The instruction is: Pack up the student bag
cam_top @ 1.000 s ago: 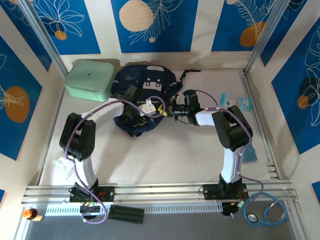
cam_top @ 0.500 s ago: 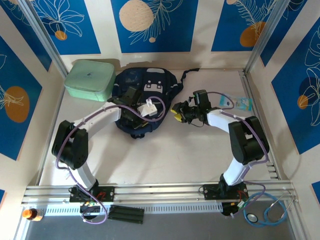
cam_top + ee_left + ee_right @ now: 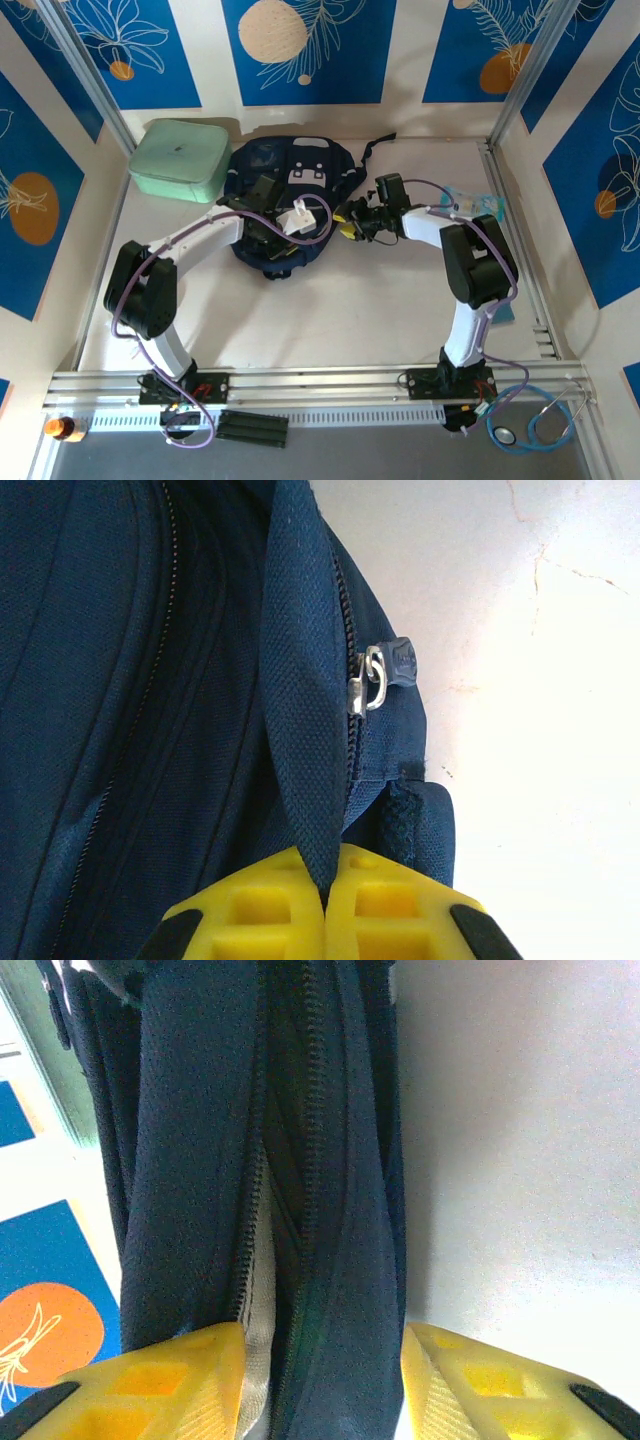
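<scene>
Left claw [image 3: 325, 895] pinches a fold of the student bag [image 3: 262, 160] — right claw [image 3: 320, 1360], at its 3 o'clock edge, gapes around the fabric.

Observed: student bag [image 3: 150, 680] coarse woven cloth, matt; zip pull [image 3: 367, 683] shiny metal; table [image 3: 540, 730] smooth matt white, hairline cracks.

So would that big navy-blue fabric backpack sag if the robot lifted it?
Probably floppy: the navy-blue fabric backpack lies slumped and creased, and the left gripper pinches a thin fold of it flat. Pushed, it would likely bunch up rather than slide; the woven cloth looks coarse, not slick.
</scene>
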### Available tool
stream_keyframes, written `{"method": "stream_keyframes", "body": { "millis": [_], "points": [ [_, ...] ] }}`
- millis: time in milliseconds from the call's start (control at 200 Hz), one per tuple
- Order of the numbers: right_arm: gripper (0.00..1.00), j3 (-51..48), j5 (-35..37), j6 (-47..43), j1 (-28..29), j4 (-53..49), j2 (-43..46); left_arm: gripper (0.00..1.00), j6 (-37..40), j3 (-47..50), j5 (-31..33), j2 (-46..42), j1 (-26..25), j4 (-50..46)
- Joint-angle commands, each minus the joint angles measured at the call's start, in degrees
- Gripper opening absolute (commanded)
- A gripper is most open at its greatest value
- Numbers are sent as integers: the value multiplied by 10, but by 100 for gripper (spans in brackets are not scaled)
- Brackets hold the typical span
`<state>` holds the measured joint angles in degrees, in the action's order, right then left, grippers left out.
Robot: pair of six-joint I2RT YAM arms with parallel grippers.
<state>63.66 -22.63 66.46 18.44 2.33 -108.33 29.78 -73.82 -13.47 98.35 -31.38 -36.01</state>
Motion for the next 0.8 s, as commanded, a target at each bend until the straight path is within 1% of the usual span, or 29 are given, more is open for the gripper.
{"method": "stream_keyframes", "body": {
  "millis": [0,190,325,455,560,630,705,795],
  "points": [
    [43,25,-21,5,7,-7,-27,0,-10,-5,-38,-20,-9,12],
    [34,59,5,-16,18,-69,-42,0,-16,-1,-34,-19,-10,22],
    [33,79,2,-24,26,-98,-59,0,-19,0,-32,-17,-10,31],
    [36,99,3,-34,35,-124,-72,0,-20,-1,-30,-17,-10,34],
    [43,109,6,-42,38,-141,-74,0,-19,1,-32,-18,-9,36],
    [46,117,9,-46,38,-154,-80,0,-18,2,-38,-18,-10,35],
    [46,126,14,-42,40,-164,-89,0,-18,3,-43,-18,-10,37],
    [46,121,46,-21,39,-166,-89,0,-19,4,-42,-18,-10,39]
  ]
}}
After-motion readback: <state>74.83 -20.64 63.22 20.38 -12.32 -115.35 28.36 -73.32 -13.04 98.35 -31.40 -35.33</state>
